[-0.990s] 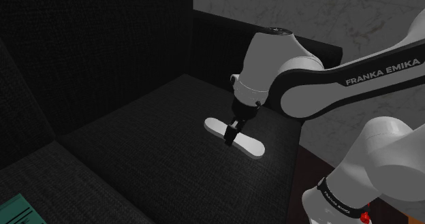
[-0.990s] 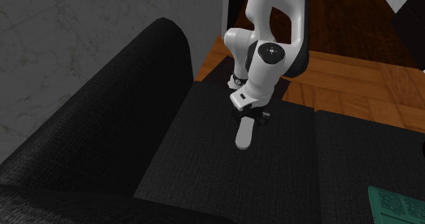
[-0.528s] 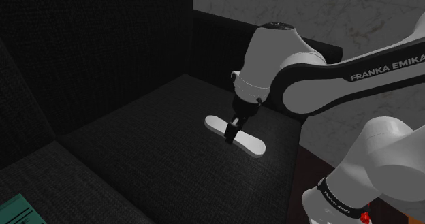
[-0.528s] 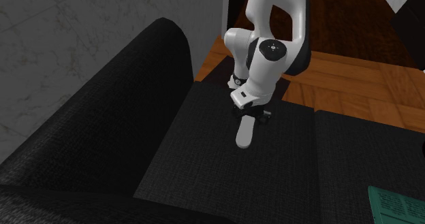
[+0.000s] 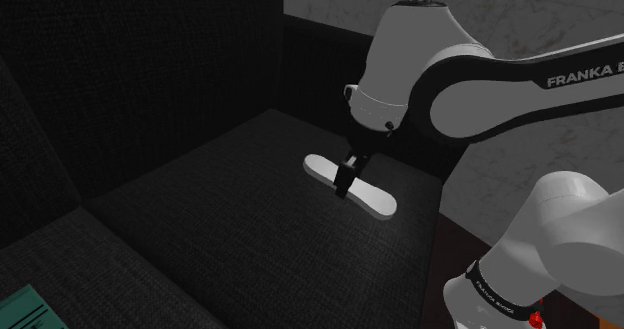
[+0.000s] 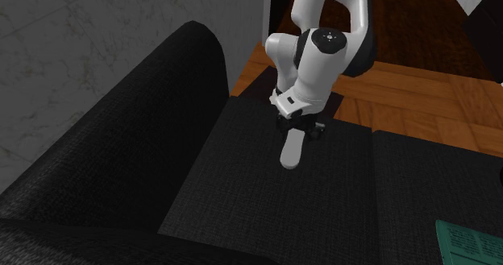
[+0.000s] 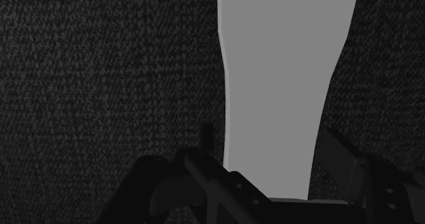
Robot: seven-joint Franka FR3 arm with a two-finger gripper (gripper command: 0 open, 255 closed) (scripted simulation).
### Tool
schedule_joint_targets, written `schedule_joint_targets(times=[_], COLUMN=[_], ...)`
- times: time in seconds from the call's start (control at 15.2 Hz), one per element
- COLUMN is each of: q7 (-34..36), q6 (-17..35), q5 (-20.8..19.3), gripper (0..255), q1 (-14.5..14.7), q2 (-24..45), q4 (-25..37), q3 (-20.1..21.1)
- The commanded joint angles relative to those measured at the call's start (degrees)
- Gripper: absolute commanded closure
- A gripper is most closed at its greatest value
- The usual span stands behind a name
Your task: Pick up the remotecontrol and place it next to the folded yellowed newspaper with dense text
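Note:
The remote control (image 5: 373, 201) is a long plain white slab, held just above the black sofa seat cushion (image 5: 220, 202) near the armrest. My gripper (image 5: 346, 183) is shut on its middle, coming down from above. From the second exterior view the remote (image 6: 290, 153) sticks out below the gripper (image 6: 297, 136). In the wrist view the grey-white remote (image 7: 279, 73) runs away from the gripper (image 7: 269, 185), clasped between the two black fingers (image 7: 204, 168). The folded newspaper (image 5: 25, 312) looks teal-green with lines of text and lies on the adjoining cushion, far from the gripper; its corner (image 6: 471, 241) also shows.
The black sofa has a tall backrest (image 5: 150, 67) and a low armrest (image 5: 400, 62) close behind the gripper. A seam (image 6: 373, 199) splits the two seat cushions. Wooden floor (image 6: 419, 94) lies beyond the sofa by the arm's base. Grey marbled wall (image 6: 72, 38) stands behind.
The gripper has risen a little with the remote in it; the remote has left the cushion and shifted slightly toward the shoulder view's right. The wrist has lifted.

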Motion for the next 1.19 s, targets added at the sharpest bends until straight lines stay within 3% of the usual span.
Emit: schedule_joint_targets(times=[0.0, 0.59, 1.12], q7=[-0.11, -0.22, 11.68], q6=[-1.86, -9.06, -8.04], q5=[-0.16, -0.71, 0.25], gripper=[255, 255, 255], q1=[-0.07, -0.23, 1.77], q2=[-0.66, -2.76, 6.84], q4=[1.19, 6.31, 15.69], q3=[-0.34, -1.38, 8.43])
